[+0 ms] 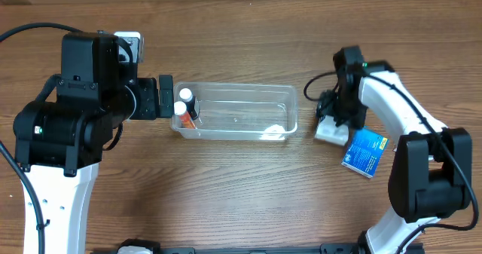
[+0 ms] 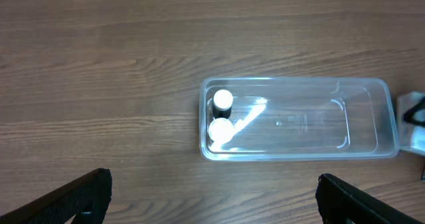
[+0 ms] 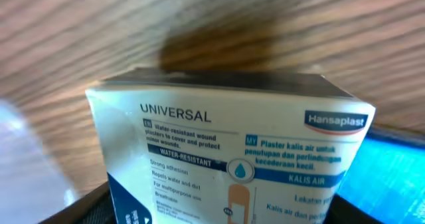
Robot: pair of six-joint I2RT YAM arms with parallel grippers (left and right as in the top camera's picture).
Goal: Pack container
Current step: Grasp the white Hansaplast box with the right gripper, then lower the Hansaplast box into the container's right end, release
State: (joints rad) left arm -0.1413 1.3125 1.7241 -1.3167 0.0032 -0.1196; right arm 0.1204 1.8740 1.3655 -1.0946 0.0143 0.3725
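The clear plastic container [image 1: 241, 86] lies lengthwise at the table's middle. Two small white-capped bottles [image 1: 182, 103] stand in its left end. It also shows in the left wrist view [image 2: 312, 121] with the bottles [image 2: 222, 114]. My left gripper [image 1: 164, 97] is open and empty just left of the container; its fingers [image 2: 212, 184] are wide apart over bare table. My right gripper [image 1: 335, 118] is right of the container, shut on a white plaster box [image 1: 331, 131]. That box [image 3: 226, 137] fills the right wrist view between the fingers [image 3: 222, 211].
A blue box [image 1: 365, 152] lies on the table next to the white box, to its right and nearer the front; it shows as a blue edge in the right wrist view [image 3: 398, 157]. The table is brown wood.
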